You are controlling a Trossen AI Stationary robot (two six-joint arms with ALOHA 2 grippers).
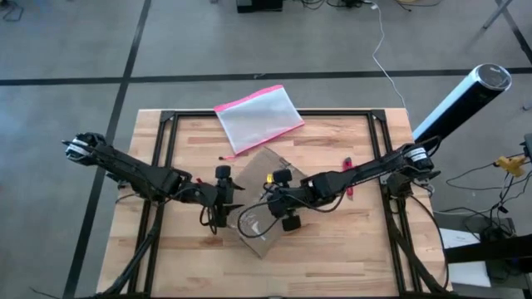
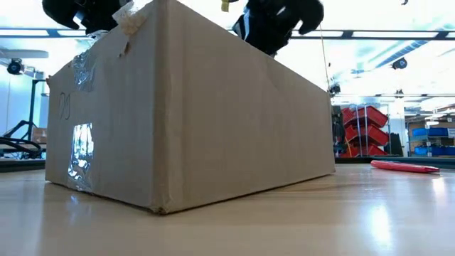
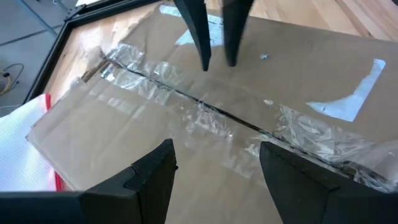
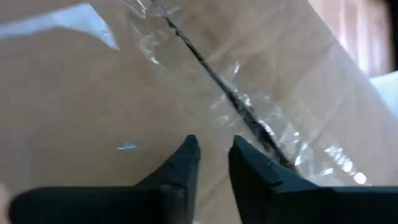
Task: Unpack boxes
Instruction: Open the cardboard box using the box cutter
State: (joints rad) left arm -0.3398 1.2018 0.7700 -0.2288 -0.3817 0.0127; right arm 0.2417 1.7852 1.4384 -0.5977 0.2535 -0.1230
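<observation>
Box (image 1: 259, 203) beneath right claw (image 4: 214, 149)

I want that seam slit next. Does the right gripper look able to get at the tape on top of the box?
Probably yes. The right gripper hangs just above the box top, fingers nearly closed beside the taped seam, with nothing between them.

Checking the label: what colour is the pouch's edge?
Pink, on the translucent pouch; the high view shows it best.
</observation>
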